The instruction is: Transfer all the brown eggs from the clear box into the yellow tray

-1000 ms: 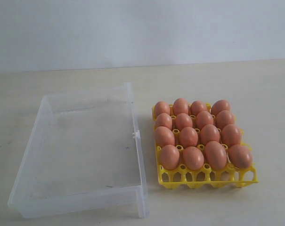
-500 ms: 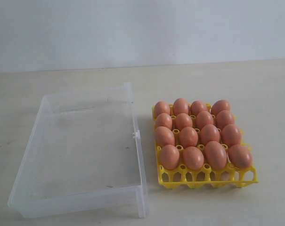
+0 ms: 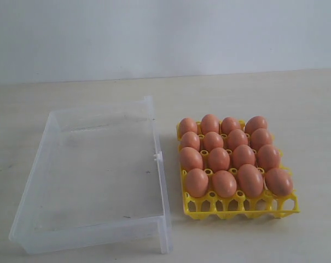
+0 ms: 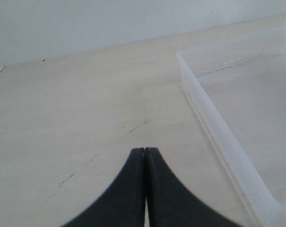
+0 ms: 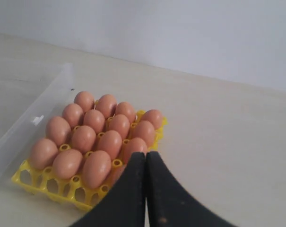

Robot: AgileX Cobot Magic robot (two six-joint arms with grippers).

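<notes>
**Tray not full, right arm moving**

Nearest, both pairs of fingers are pressed shut and empty: the left fingers [image 4: 142, 158] over bare desk [image 4: 76, 94] beside the clear box [image 3: 161, 170], the right fingers [image 5: 142, 161] before the yellow tray [image 3: 231, 211]. Only the right arm has shifted this past second. The box holds no eggs. Sixteen matte brown eggs [image 3: 219, 159] fill all but the nearest row of tray cells.

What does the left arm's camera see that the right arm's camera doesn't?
Only the left wrist view shows the left gripper, shut, above the table beside a corner of the box. Only the right wrist view shows the right gripper, shut, and the eggs sitting in the tray. Both show part of the box, the table and the wall.
</notes>
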